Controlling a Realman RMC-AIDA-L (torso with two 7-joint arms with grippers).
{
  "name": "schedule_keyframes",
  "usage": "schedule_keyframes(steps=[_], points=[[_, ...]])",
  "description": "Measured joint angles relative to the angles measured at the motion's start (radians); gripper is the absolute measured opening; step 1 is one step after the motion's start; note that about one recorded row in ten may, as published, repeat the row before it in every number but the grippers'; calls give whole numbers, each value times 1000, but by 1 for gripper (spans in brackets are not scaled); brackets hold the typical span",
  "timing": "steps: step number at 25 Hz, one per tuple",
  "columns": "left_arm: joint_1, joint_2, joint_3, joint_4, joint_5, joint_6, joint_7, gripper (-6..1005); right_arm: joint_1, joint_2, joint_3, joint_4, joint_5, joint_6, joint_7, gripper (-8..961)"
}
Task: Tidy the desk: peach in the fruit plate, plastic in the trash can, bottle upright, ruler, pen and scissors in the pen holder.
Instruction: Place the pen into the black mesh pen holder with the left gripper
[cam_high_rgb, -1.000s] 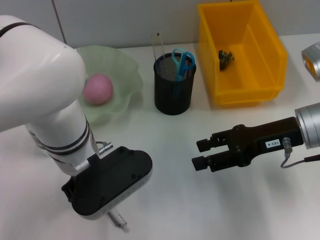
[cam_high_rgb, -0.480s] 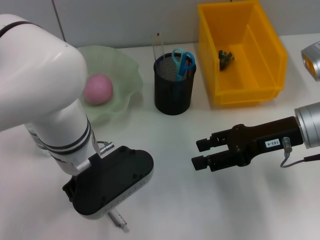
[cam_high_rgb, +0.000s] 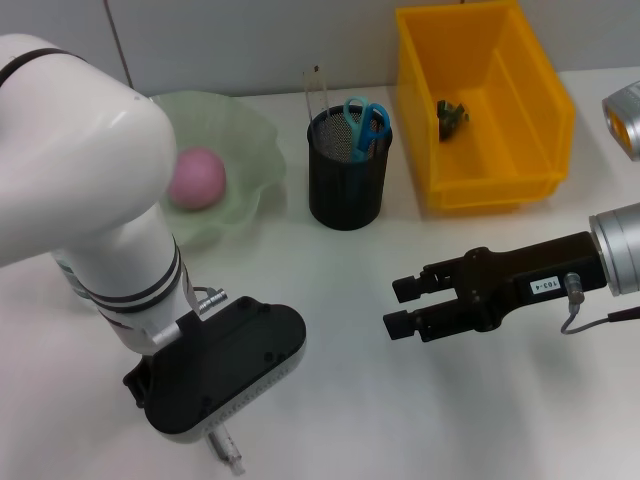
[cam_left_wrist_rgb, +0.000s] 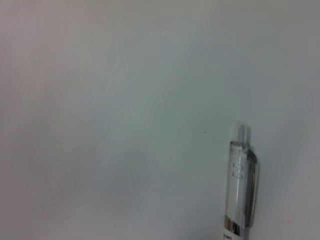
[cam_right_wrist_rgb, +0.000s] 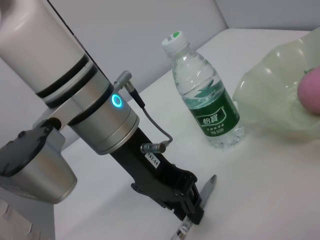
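The left claw (cam_right_wrist_rgb: 192, 220) hangs low over the near part of the white surface (cam_high_rgb: 330, 330), and the clear plastic click pen (cam_left_wrist_rgb: 241, 185) sits at its tip: the right wrist view shows the pen's barrel poking out between the black fingers (cam_right_wrist_rgb: 197, 212), so the claw appears to be pinching the pen, though the exact contact is hard to make out. In the head view only the pen's end shows, below the claw's housing, close to the surface.

The pink peach (cam_high_rgb: 196, 178) already lies in the pale green wavy-edged fruit plate (cam_high_rgb: 250, 135). The blue-handled scissors (cam_high_rgb: 364, 122) stand in the black mesh pen holder (cam_high_rgb: 346, 185), with a thin clear ruler (cam_high_rgb: 318, 92) beside them. A dark scrap (cam_high_rgb: 450, 117) lies in the yellow bin (cam_high_rgb: 470, 175). The clear water bottle with a green label (cam_right_wrist_rgb: 204, 95) stands upright near the plate.

The right claw (cam_high_rgb: 398, 306) hovers idle over the surface, fingers spread and empty.

The risk now is the grip: the pen is slim and smooth and seems caught near one end, so it could swivel or slide out on lifting. Carried tilted, it might strike the holder's rim or the scissors' handles instead of dropping in.
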Motion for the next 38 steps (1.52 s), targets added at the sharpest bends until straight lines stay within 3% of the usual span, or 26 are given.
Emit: schedule_keyframes(steps=[19, 22, 25, 26, 27, 29, 30, 31, 32, 34, 38], points=[[-4, 1, -33, -1, -17, 18, 16, 142, 1, 0, 0, -6, 2, 1, 0, 702], [-8, 5, -145, -12, -66, 64, 40, 143, 1, 0, 0, -6, 3, 0, 0, 702], [-7, 7, -322, -27, -145, 134, 75, 143, 1, -2, 0, -6, 4, 2, 0, 702], [-1, 7, -441, -41, -203, 168, 88, 143, 1, -4, 2, -7, 5, 5, -4, 702], [-1, 7, -441, -41, -203, 168, 88, 144, 1, -4, 2, -7, 5, 5, -4, 702], [17, 9, -618, -90, -304, 184, 104, 145, -1, -11, 11, -7, 7, 7, -6, 702], [17, 9, -618, -90, -304, 184, 104, 145, -1, -11, 11, -7, 7, 7, -6, 702], [38, 10, -720, -121, -367, 181, 111, 146, 0, -13, 14, -9, 9, 7, -10, 702], [38, 10, -720, -121, -367, 181, 111, 146, 0, -13, 14, -9, 9, 7, -10, 702], [76, 9, -819, -142, -438, 165, 96, 147, 2, -14, 15, -20, 11, 7, -19, 702], [114, 10, -841, -141, -492, 132, 42, 149, 5, -12, 15, -49, 11, 8, -21, 702]])
